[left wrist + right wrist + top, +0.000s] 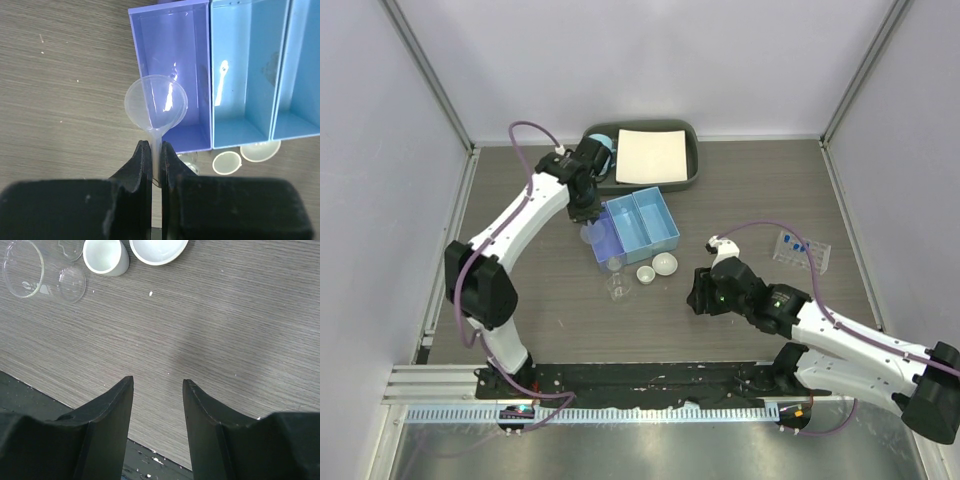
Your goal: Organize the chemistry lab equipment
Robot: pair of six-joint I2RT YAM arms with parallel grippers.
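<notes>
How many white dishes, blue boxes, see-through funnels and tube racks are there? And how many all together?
White dishes: 2
Blue boxes: 2
Clear funnel: 1
Tube rack: 1
Total: 6

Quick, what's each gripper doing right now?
Left gripper: shut on the clear funnel, by its stem.
Right gripper: open, holding nothing.
</notes>
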